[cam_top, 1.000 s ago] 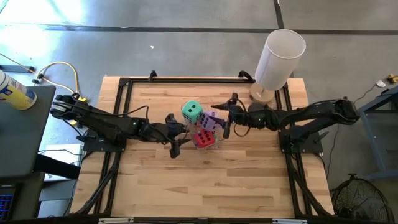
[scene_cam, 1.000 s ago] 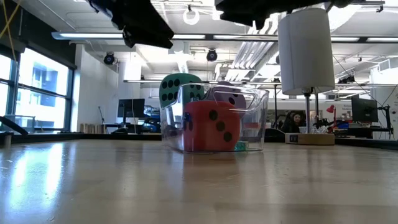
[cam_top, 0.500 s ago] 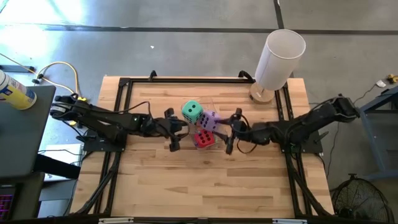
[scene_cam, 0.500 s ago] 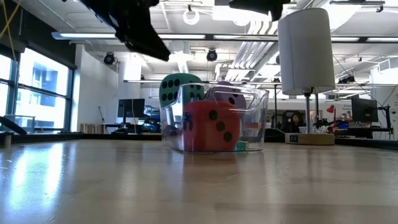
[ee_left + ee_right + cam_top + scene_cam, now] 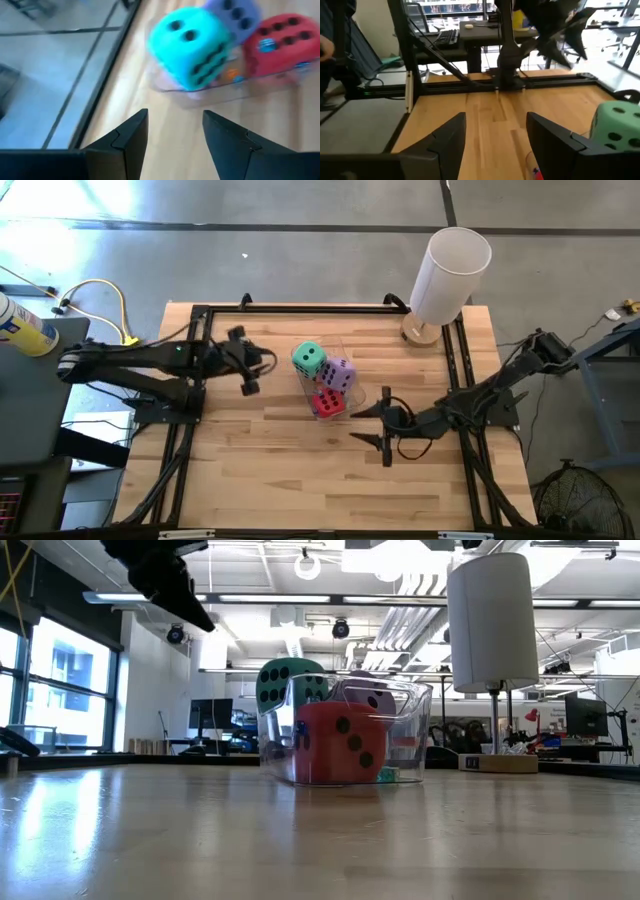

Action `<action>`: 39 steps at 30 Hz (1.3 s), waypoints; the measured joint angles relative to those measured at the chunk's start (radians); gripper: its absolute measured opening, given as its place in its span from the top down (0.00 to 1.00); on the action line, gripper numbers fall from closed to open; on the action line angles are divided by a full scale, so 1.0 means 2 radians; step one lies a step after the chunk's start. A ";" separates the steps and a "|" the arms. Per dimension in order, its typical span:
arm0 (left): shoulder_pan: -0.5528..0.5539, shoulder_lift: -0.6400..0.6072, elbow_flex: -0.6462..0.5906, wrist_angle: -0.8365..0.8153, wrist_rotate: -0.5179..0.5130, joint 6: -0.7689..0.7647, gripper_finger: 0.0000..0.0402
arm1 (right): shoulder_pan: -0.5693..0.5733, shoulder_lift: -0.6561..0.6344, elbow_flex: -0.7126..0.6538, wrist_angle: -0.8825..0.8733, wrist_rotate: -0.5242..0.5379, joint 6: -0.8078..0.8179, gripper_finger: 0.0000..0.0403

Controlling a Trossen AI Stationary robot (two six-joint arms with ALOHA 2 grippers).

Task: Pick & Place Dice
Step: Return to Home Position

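Dice all at clear bin [image 5: 410, 730]: green die [image 5: 309, 359] riding highest, purple die [image 5: 337, 375] & red die [image 5: 327, 402] inside. Left gripper [image 5: 175, 117] near bin, right gripper [image 5: 495, 120] farther off, both w/ fingers part open, empty. Prob. soft, light foam: pinch across opposite flat faces, not corners

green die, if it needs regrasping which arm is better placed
Left, likely: the open left gripper points straight at the green die from nearby, while the right gripper sits farther off and aims past it.

Wooden table [image 5: 300, 470] — clear bin [image 5: 408, 735], white cylinder [image 5: 453, 275]
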 joint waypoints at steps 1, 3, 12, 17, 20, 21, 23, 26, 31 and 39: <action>0.013 -0.007 0.000 -0.004 -0.001 0.005 0.55 | 0.003 0.000 0.000 -0.001 0.000 0.007 0.51; 0.045 -0.013 0.000 0.000 0.000 0.006 0.55 | 0.007 0.001 0.000 -0.001 0.000 0.016 0.51; 0.242 0.037 -0.002 0.026 0.074 0.033 0.55 | 0.009 0.001 0.000 0.002 0.001 0.019 0.51; 0.328 0.104 -0.002 0.093 0.167 0.017 0.55 | 0.009 0.001 0.000 0.001 0.000 0.019 0.51; 0.357 0.154 -0.002 0.137 0.187 0.012 0.55 | 0.009 0.001 0.000 -0.001 0.001 0.031 0.51; 0.363 0.171 -0.002 0.150 0.193 0.016 0.55 | 0.009 0.001 0.000 -0.002 0.001 0.032 0.51; 0.373 0.200 -0.002 0.170 0.208 0.025 0.55 | 0.009 0.001 0.000 -0.003 0.000 0.033 0.51; 0.383 0.231 -0.002 0.193 0.246 0.029 0.55 | 0.009 0.001 0.000 -0.003 0.000 0.051 0.51; 0.399 0.251 -0.002 0.217 0.311 0.052 0.55 | 0.012 0.001 0.000 -0.026 -0.001 0.083 0.51; 0.425 0.258 -0.002 0.250 0.356 0.070 0.55 | 0.019 0.001 0.000 -0.032 -0.001 0.097 0.51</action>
